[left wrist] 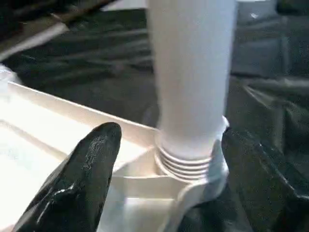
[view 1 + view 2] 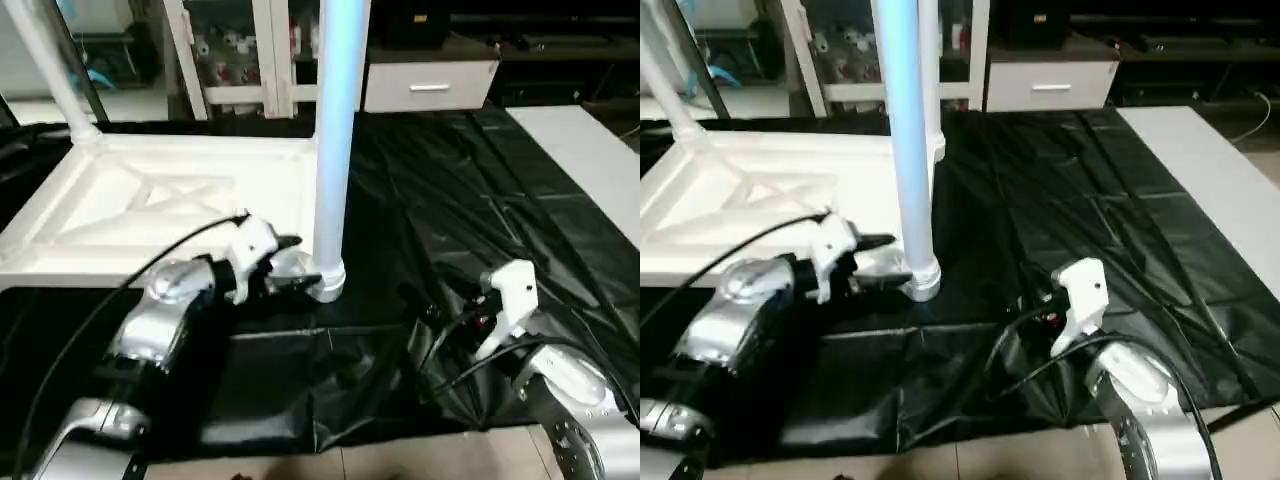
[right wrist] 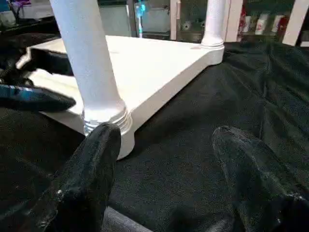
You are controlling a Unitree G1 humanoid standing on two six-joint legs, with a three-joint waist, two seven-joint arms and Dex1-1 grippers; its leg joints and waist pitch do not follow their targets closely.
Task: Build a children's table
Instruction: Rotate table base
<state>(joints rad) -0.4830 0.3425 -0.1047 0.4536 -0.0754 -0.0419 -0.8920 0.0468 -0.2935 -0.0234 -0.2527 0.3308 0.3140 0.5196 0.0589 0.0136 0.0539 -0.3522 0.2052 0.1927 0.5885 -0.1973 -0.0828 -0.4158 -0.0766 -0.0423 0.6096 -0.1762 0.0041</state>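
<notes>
White ribbed table top [image 2: 150,200] lies upside down, leg [image 2: 335,150] upright between spread left gripper [image 2: 290,265] fingers; right gripper [image 3: 164,169] agape nearby

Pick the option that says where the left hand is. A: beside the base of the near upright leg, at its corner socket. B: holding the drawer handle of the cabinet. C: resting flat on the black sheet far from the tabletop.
A: the left hand is at the corner socket, its fingers on either side of the leg base.
</notes>
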